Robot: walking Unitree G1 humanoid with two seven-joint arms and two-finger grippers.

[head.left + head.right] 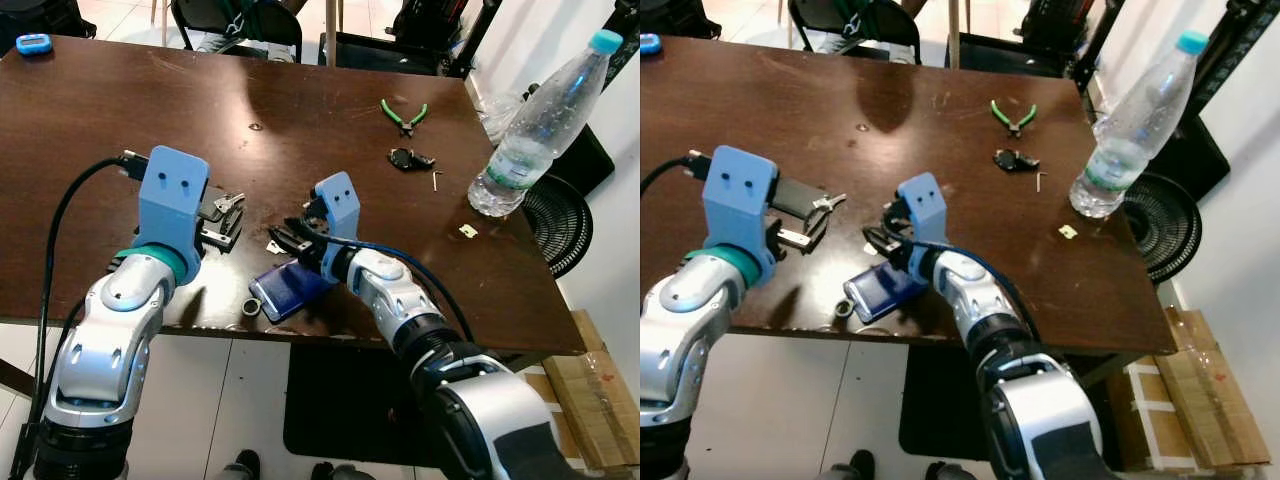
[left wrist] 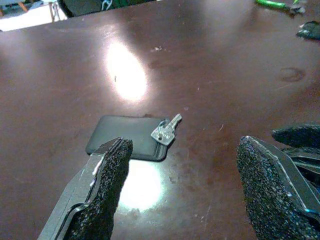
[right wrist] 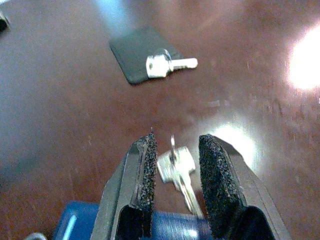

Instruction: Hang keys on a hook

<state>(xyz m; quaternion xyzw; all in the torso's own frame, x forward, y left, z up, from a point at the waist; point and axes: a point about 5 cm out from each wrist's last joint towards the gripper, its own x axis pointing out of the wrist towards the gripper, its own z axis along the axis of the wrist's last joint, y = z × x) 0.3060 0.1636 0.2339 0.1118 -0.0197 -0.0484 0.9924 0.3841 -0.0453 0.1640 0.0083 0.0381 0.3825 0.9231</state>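
Currently the right gripper [image 3: 175, 165] sits low over the near edge of the worktop [image 1: 300, 110], its fingers [image 3: 142, 165] narrowly apart above a silver key [image 3: 176, 167]. The key lies on the worktop, below the pads. Its blade points toward a blue card-like object [image 1: 290, 288] that lies near the worktop edge beside a small dark ring [image 1: 254, 307].

The left gripper [image 2: 185, 185] hovers above the worktop with its fingers [image 2: 107, 175] spread wide, holding nothing. Ahead of it lies a black fob [image 2: 125, 136] with a second key [image 2: 166, 131] resting on its corner.

No hook can be identified in these views, so the hanging step appears some way off.

Risks from this position:
- Closing off-centre on the thin bow could squeeze the key out sideways
- The key lies near the worktop edge; a nudge could send it, or the blue object, to the floor
- If the key is tethered to the blue object or the ring, lifting may drag them off the edge
- The two grippers work close together, so a sideways move by either arm could cause contact

A water bottle [image 1: 545, 125] and green pliers [image 1: 404, 115] stand well apart from the work area
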